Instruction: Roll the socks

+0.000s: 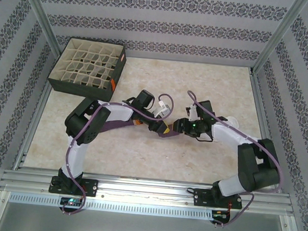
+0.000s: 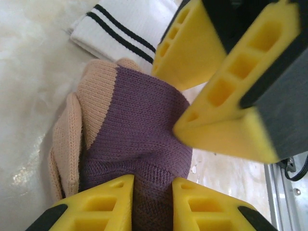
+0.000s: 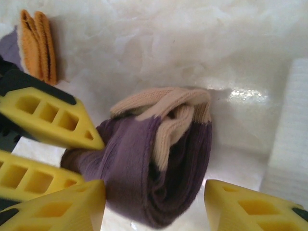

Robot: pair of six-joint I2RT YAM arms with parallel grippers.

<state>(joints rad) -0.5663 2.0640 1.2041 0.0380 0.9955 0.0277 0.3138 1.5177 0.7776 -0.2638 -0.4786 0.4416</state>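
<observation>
Left claw (image 2: pixel 153 186) is clenching the purple sock roll (image 2: pixel 139 120) by its near end; right claw (image 3: pixel 154 192) is hanging open w/ fingers either side of that roll; we're seeing it held just above the table (image 3: pixel 168 43) nr the middle, white sock (image 2: pixel 120 29) just beside it.

Pale beige marble-look counter (image 1: pixel 139 158), glossy, with white glare patches in both wrist views. White walls (image 1: pixel 152 17) papered in dark ornamental horizontal bands close it in on three sides, and silver metal posts (image 1: pixel 41 14) slant up from the far corners. Ribbed aluminium rail (image 1: pixel 147 190) runs along the near edge.
</observation>
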